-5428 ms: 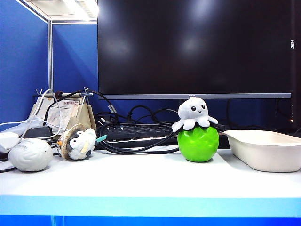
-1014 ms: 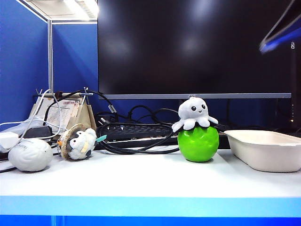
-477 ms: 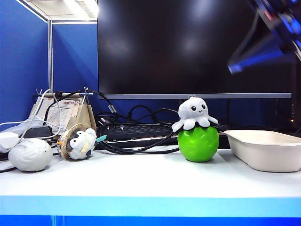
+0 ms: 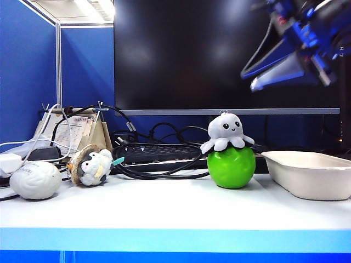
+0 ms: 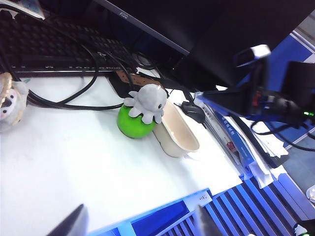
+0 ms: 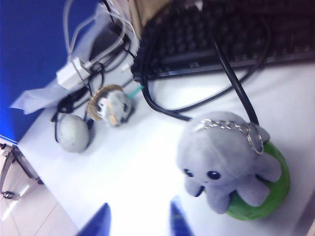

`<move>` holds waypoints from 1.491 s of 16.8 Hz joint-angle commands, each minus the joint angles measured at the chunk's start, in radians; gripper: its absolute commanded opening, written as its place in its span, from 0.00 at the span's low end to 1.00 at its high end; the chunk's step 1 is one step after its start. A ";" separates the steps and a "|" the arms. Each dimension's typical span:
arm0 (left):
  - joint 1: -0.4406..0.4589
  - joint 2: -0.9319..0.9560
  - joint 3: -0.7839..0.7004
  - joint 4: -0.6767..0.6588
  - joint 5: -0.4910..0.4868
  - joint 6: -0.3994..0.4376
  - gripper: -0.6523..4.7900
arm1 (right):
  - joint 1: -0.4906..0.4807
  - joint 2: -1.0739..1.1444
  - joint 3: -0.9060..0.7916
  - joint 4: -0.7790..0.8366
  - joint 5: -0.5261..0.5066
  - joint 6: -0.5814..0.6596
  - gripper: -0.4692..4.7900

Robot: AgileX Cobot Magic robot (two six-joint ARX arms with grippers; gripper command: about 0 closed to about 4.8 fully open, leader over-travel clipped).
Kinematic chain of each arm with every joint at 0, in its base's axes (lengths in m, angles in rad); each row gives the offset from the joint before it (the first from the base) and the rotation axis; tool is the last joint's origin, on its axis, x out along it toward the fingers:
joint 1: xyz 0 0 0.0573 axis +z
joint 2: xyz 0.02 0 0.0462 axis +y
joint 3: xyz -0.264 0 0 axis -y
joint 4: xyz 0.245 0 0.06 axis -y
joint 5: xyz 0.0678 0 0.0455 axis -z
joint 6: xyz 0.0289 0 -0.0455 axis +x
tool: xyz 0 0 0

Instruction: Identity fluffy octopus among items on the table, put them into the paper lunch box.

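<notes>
Exterior view: fluffy octopus (image 4: 226,131) perched atop green apple (image 4: 231,167) at mid-desk, untouched; paper lunch box (image 4: 310,173) just beside the apple, to its right, empty as far as visible. Right end effector (image 4: 253,78) high above octopus and box, blue fingers apart and pointing left, holding nothing. Left end effector absent from this view. Brown-and-white plush bird (image 4: 92,166) and brain-shaped ball (image 4: 35,179) side by side on the far left of the desk (image 4: 175,208), near the tangle of cables.

Left wrist view: octopus (image 5: 146,101) on the apple (image 5: 134,124), box (image 5: 178,132) touching or nearly touching the apple. Left end effector (image 5: 138,223) released, dark fingertips spread wide at the picture's edge, well clear of everything.

Right wrist view: octopus (image 6: 224,160) large and close, metal ring on top, seated on the apple (image 6: 268,194). Right end effector (image 6: 140,219) partly parted, blurred blue fingertips (image 6: 98,221) short of the plush, empty.

Judged progress: nothing done yet; approach only. Grasp, lift, carry and drop into the box all remain.
</notes>
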 commanded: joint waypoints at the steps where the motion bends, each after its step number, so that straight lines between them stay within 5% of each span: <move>1: 0.000 0.000 0.005 0.014 -0.002 0.000 0.64 | 0.012 0.048 0.034 0.006 -0.005 -0.003 0.32; 13: 0.000 0.000 0.005 0.014 -0.002 0.001 0.64 | 0.015 0.055 0.034 0.036 -0.045 0.026 0.33; 14: 0.000 0.000 0.005 0.014 -0.002 0.001 0.64 | 0.015 0.056 0.034 0.037 -0.042 0.027 0.39; 16: 0.000 0.000 0.005 0.014 -0.002 0.001 0.64 | 0.016 0.058 0.034 0.040 0.055 0.027 0.72; 25: 0.000 0.000 0.005 0.016 -0.001 0.000 0.64 | 0.110 0.207 0.080 0.085 0.091 0.049 0.75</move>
